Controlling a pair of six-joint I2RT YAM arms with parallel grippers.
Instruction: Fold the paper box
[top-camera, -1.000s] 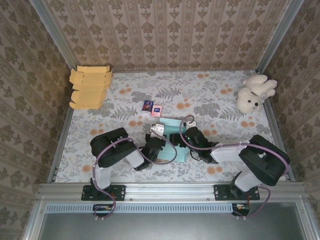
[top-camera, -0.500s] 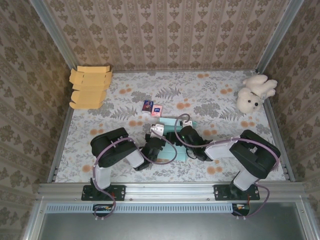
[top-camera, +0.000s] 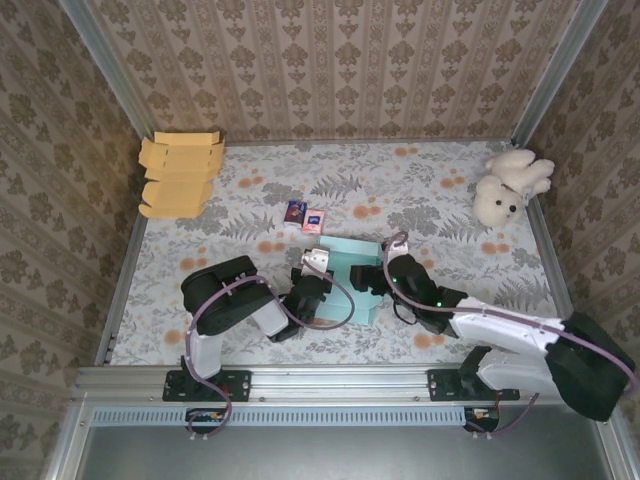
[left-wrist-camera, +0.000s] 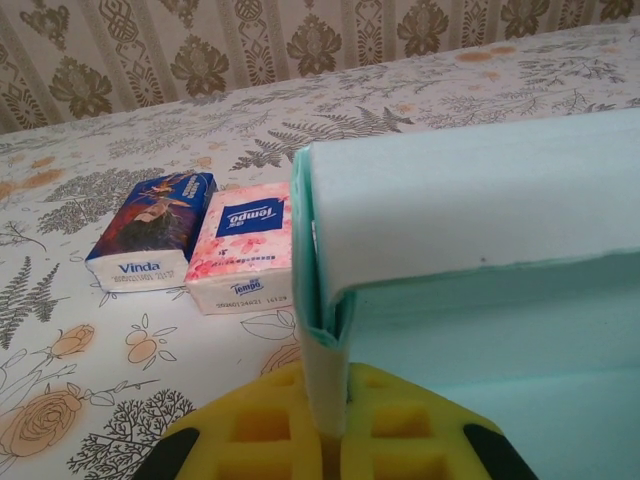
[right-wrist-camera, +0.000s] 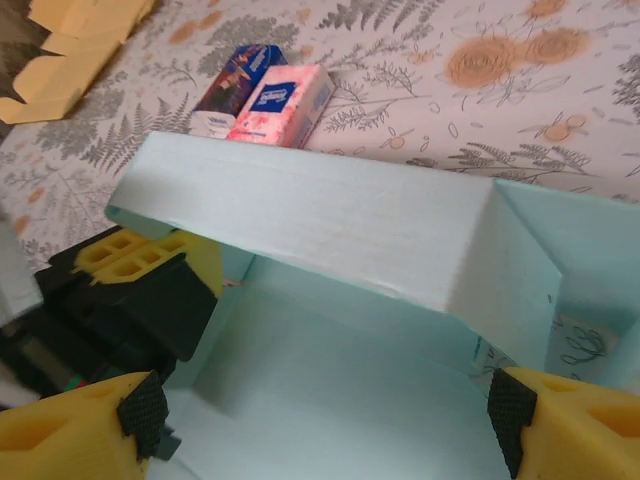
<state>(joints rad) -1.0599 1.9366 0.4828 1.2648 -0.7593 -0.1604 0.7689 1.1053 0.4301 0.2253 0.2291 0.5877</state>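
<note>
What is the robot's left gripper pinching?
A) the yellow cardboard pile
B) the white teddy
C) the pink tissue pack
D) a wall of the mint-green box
D: in the left wrist view the left gripper is shut on a thin upright wall of the mint-green paper box.

- paper box: plain pale mint green, no print
- tablecloth under the paper box: off-white, with grey fern leaves and orange roses
- wallpaper behind the paper box: beige stripes with brown damask motifs
- card blanks, far left behind the paper box: plain ochre yellow
- dark blue tissue pack and pink floral tissue pack with a blue label, just behind the paper box
- plush toy, far right behind the paper box: cream white
- left gripper: yellow
- right gripper: yellow, with black pads
</note>
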